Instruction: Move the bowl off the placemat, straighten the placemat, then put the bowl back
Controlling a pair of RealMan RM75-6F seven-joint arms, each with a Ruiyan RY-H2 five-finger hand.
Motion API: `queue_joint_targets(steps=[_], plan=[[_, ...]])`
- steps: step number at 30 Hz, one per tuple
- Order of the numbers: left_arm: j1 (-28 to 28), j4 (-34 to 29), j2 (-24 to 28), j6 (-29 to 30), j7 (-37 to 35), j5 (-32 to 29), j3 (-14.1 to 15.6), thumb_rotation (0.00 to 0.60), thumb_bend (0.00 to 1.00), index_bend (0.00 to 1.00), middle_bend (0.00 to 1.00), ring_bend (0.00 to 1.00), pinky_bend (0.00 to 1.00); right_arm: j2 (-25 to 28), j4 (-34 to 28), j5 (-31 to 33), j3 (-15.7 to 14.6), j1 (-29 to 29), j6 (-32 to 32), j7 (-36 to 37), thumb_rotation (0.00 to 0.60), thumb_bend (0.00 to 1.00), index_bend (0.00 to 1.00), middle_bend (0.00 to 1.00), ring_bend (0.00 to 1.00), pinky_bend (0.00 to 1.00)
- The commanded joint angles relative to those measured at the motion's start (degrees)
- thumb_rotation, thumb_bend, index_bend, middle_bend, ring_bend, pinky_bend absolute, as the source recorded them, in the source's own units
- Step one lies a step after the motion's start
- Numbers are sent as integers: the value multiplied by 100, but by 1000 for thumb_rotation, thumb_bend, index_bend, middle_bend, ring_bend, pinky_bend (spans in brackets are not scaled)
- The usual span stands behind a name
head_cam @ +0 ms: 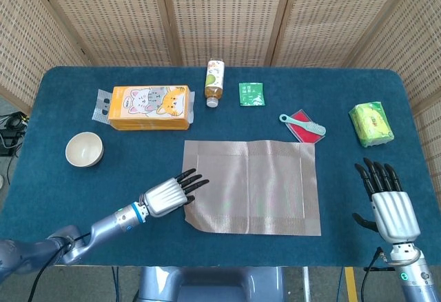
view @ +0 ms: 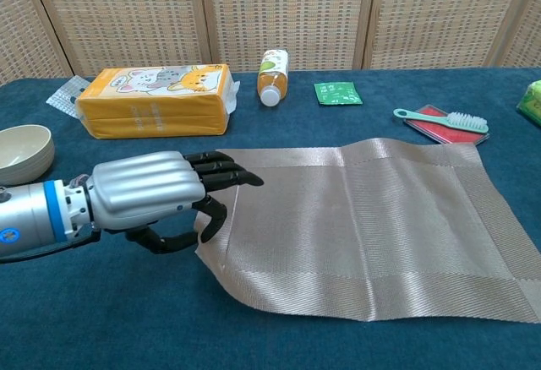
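Beige woven placemat (head_cam: 251, 187) near squared on blue tabletop (head_cam: 69, 192); edge pinched by left hand (head_cam: 165, 195) for straightening. Cream bowl (head_cam: 84, 149) parked left. Right hand (head_cam: 388, 202) empty, spread.

Your head view looks steeply down from above the robot, taking in the whole blue counter (head_cam: 386, 102) from its near edge to the wicker screen (head_cam: 220, 12) behind, with both arms entering from the bottom. Your chest view sits much lower and nearer, facing forward across the counter at a shallow angle toward the same screen, so close things loom large. Both views share the placemat (head_cam: 251, 186), the left robot hand (head_cam: 165, 195) at its edge, the bowl (head_cam: 84, 149), the orange pack (head_cam: 149, 107) and the bottle (head_cam: 214, 83). Only the head view shows the right robot hand (head_cam: 387, 202).
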Motion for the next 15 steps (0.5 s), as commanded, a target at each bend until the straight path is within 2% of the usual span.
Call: queue_joint_targets(steps=[1,8,15], plan=[[226,-849,538,-206,801,-167,88,600,530,785,0,0,0,9,-10,-7,-2,-4,4,-5,600,0,0,0,0,0],[385,-1318,824,-305,1295,-221,149,600,530,786,0,0,0,35,-44,-39,-9,-19,28,2,600,0,0,0,0,0],[540,-1531,1044,-326,1505,-237,204,600,530,786,0,0,0,50,-67,-79,-15,-32,54,0,600,0,0,0,0,0]])
